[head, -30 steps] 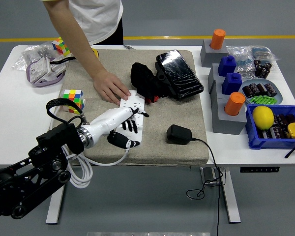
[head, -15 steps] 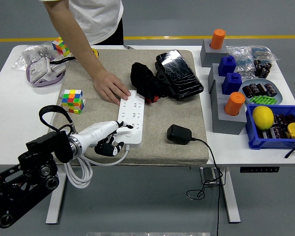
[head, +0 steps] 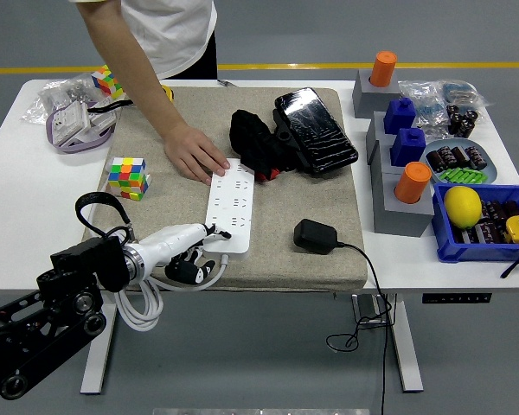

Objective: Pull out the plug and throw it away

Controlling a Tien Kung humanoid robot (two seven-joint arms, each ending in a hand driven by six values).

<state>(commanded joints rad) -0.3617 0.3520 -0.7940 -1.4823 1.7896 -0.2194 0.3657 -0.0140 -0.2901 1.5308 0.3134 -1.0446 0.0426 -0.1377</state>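
A white power strip [head: 229,205] lies on the beige mat [head: 320,194]. A person's hand [head: 195,156] presses on its far end. The black plug adapter [head: 314,235] lies on the mat to the right of the strip, out of it, and its black cable [head: 374,285] runs off the table's near edge. My left hand [head: 195,252] is at the strip's near left corner, low over the mat's front edge. Its fingers [head: 187,270] are loosely bent and hold nothing. One finger reaches toward the strip's near end. My right arm does not show.
A black pouch and black cloth [head: 290,134] lie at the mat's far side. A colour cube [head: 128,175] sits left of the mat. Grey blocks with orange and blue pegs [head: 402,164] and a blue bin [head: 484,220] stand at the right. The strip's white cable [head: 143,303] hangs off the front edge.
My left hand has drawn back from over the strip toward the near left and dropped lower, and its fingers have closed from spread to loosely bent. The plug, the strip and the person's hand have not moved.
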